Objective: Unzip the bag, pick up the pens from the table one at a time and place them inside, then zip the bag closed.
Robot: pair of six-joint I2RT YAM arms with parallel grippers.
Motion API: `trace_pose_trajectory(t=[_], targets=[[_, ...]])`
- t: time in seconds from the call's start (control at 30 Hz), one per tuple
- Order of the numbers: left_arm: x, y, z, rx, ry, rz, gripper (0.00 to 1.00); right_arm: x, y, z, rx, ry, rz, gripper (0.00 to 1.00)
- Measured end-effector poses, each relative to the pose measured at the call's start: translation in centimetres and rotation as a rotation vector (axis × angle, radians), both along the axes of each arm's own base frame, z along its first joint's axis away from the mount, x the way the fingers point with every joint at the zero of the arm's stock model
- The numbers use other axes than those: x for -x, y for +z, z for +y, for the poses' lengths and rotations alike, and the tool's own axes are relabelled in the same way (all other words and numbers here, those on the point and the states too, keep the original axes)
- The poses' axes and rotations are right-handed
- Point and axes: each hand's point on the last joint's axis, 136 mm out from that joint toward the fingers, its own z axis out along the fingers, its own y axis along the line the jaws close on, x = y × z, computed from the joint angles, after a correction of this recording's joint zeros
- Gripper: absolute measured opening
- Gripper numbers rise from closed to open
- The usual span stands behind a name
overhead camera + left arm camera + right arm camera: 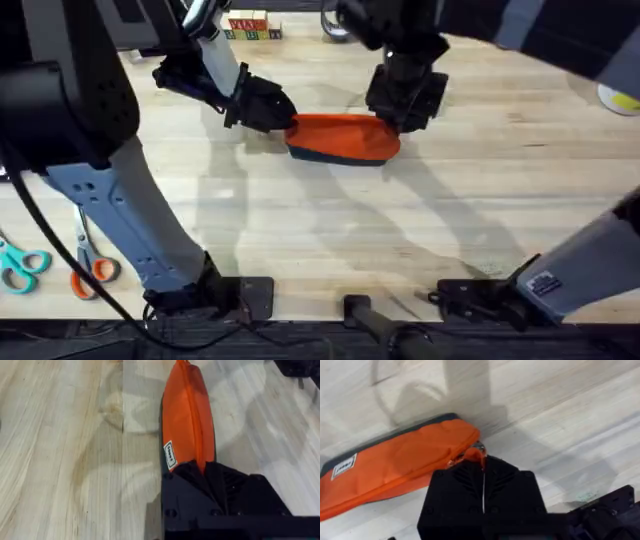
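Lying zipped on the table, the bag is clamped at opposite ends by both end effectors.

My left gripper covered the bag's near end; my right gripper hid the zipper pull. The scissors ran off the left edge.

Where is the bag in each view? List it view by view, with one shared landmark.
Overhead: the bag lies at upper centre of the table, between the left tool and right tool.
Left wrist: it runs from top centre down to the left tool, which grips its end.
Right wrist: it lies at left, its zipper end at the right tool.
Shared landmark: the white label.
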Motion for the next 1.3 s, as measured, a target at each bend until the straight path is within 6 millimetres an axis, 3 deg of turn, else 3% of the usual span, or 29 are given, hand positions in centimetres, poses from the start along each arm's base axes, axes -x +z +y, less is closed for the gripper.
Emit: trace_pose_trajectory(t=[0.9,1.3], targets=[[0.0,0.0,0.0,0.0,0.0,0.0,0.043,-1.3,-0.2,-3.8,0.014,-0.064,0.024,0.031],[0.0,0.0,0.0,0.0,0.0,0.0,0.043,-1.5,-1.1,-4.5,0.028,-0.051,0.06,0.031]])
